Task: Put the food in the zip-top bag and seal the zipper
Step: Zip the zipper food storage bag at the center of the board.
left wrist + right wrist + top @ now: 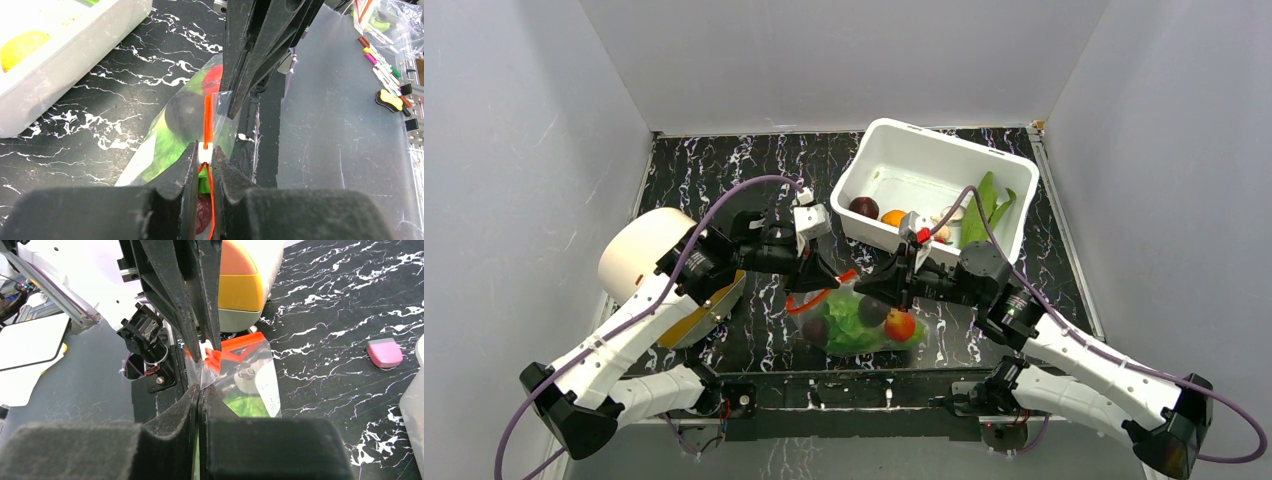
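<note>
At table (724, 180) front, clear zip-top bag (856, 320) (greens (170, 145) inside), left gripper (204, 152) clamping zipper (206, 120), right gripper (200, 392) pinching bag.

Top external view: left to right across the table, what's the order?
White domed object → left gripper → right gripper → long green pods. Zip-top bag skipped: it spans both grippers.

From above, the left claw (812, 282) and right claw (869, 285) cover the mouth of the clear crinkly plastic zip-top bag (844, 345), hiding only a small part of its thin orange-red zipper strip (802, 305); in the left wrist view the white rectangular plastic tub (65, 55) runs off the frame, its yellow-orange round piece (20, 47) blurred; a dark red lump (201, 220) sits half hidden behind that claw's fingers (175, 185).
</note>
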